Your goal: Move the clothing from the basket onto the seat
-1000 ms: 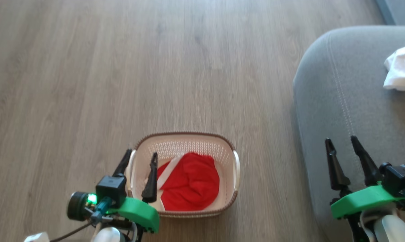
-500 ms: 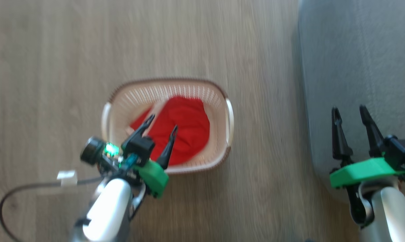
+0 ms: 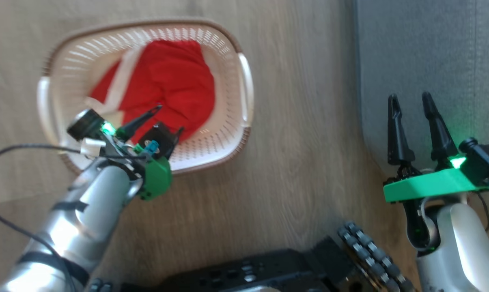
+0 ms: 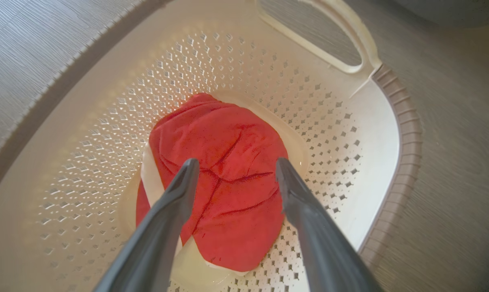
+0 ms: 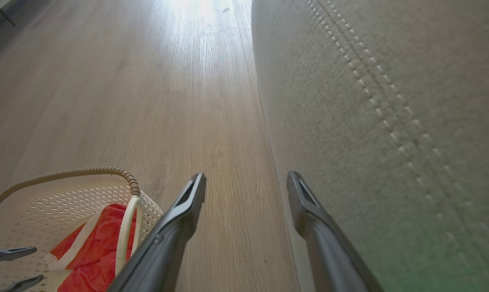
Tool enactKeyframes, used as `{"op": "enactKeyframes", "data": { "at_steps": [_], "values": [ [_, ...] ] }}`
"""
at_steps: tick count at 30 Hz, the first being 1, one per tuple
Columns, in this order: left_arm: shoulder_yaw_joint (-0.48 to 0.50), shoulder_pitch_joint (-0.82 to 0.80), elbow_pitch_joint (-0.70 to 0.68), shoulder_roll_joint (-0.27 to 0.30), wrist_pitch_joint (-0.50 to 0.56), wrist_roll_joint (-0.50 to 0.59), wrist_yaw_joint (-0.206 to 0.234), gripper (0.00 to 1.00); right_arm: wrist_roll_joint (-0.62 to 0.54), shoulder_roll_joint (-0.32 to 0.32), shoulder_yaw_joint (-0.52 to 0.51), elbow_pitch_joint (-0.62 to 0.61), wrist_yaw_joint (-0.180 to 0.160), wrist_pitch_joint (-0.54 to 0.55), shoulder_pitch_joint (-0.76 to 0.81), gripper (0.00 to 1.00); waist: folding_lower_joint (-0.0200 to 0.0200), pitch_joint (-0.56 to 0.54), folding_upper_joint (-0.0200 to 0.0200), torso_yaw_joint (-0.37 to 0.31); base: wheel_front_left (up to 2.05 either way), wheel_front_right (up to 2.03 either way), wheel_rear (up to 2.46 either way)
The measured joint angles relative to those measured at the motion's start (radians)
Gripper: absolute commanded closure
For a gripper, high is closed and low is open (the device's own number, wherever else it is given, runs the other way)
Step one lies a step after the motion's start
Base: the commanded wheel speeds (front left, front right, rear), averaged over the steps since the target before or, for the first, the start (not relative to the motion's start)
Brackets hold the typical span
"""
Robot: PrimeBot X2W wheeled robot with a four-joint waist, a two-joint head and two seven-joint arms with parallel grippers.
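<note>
Left wrist view | our left hand (image 4: 236,162) wide over red garment (image 4: 224,129) in basket (image 4: 374,134), poised to pinch, we judge; right hand (image 3: 409,98) wide, waiting at seat (image 3: 431,40) edge

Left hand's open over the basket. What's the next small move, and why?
Probably lower the left hand straight onto the red garment and close. The hand is open and straddles the bunched cloth lying in the basket, gripping nothing yet.

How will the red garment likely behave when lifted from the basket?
Probably floppy: the red garment lies crumpled and creased, so it should drape from the left gripper. Likely light, judging by its thin folds. The basket might shift if fabric snags its perforations.
</note>
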Motion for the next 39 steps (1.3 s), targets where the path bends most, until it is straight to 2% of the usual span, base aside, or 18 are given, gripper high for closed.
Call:
{"op": "enactKeyframes", "data": {
  "at_steps": [3, 7, 14, 18, 22, 30, 39],
  "values": [
    [-0.052, -0.080, 0.095, 0.027, 0.000, 0.014, -0.013, 0.00, 0.073, 0.002, 0.040, -0.041, 0.000, 0.000, -0.006, 0.00, -0.0002, 0.074, 0.0000, -0.046, 0.00, 0.00, 0.00],
    [-0.096, -0.179, 0.201, 0.045, 0.000, 0.026, -0.022, 0.00, 0.089, 0.005, 0.077, -0.071, 0.000, -0.009, -0.007, 0.00, -0.0002, 0.138, 0.0000, -0.086, 0.00, 0.00, 0.00],
    [-0.176, -0.286, 0.362, 0.042, 0.000, 0.048, -0.031, 0.00, 0.104, 0.011, 0.105, -0.121, -0.001, -0.009, -0.008, 0.00, -0.0002, 0.208, 0.0000, -0.127, 0.00, 0.00, 0.00],
    [-0.181, -0.313, 0.464, 0.028, 0.012, 0.044, -0.030, 0.00, 0.119, 0.011, 0.115, -0.137, -0.001, -0.009, -0.006, 0.00, -0.0003, 0.224, 0.0000, -0.138, 0.00, 0.00, 0.00],
    [-0.134, -0.335, 0.490, 0.001, 0.081, -0.011, 0.033, 0.00, 0.119, 0.011, 0.116, -0.156, -0.001, -0.009, 0.004, 0.00, -0.0003, 0.237, 0.0000, -0.138, 0.00, 0.00, 0.00],
    [-0.130, -0.345, 0.503, 0.020, 0.178, -0.022, 0.036, 0.00, 0.133, 0.012, 0.123, -0.227, -0.001, -0.008, 0.027, 0.00, -0.0003, 0.253, 0.0001, -0.137, 0.00, 0.00, 0.00],
    [-0.157, -0.361, 0.507, 0.023, 0.279, -0.021, 0.035, 0.00, 0.081, 0.012, 0.156, -0.294, 0.000, -0.007, 0.027, 0.00, -0.0002, 0.263, 0.0000, -0.127, 0.00, 0.00, 0.00]
  ]
}}
